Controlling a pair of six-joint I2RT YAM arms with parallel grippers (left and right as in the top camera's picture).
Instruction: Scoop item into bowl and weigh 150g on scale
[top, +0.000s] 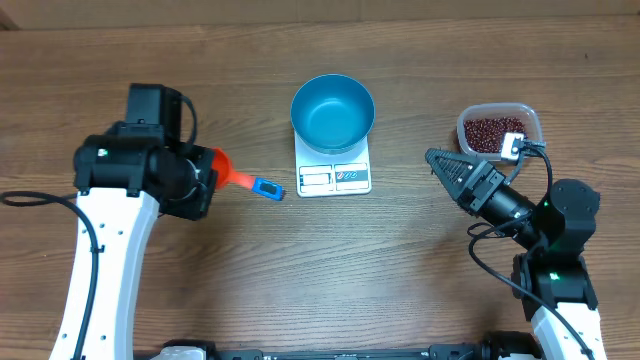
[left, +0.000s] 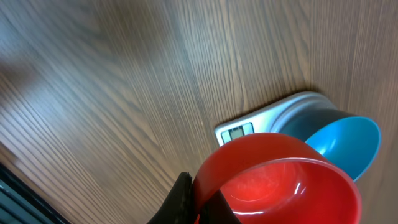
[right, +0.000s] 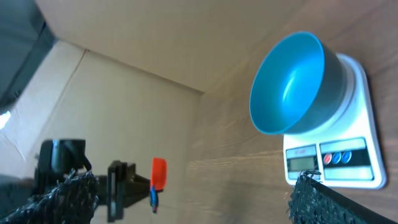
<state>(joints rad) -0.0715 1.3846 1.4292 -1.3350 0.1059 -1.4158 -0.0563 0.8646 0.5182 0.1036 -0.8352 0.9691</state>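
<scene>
The blue bowl (top: 332, 112) stands empty on the white scale (top: 334, 178) at the table's middle back. The item, dark red beans (top: 493, 131), fills a clear tub (top: 532, 122) at the right. My left gripper (top: 213, 166) is shut on a red scoop (top: 224, 164) left of the scale, and the scoop's blue-tipped handle (top: 267, 188) points toward the scale. In the left wrist view the scoop's cup (left: 280, 183) is empty, with the scale (left: 249, 129) and bowl (left: 345, 140) beyond it. My right gripper (top: 447, 166) is open between tub and scale, holding nothing.
The right wrist view looks across the wooden table to the bowl (right: 292, 81), the scale (right: 339, 158) and the left arm with the scoop (right: 158, 173). Cables trail from both arms near the front edge.
</scene>
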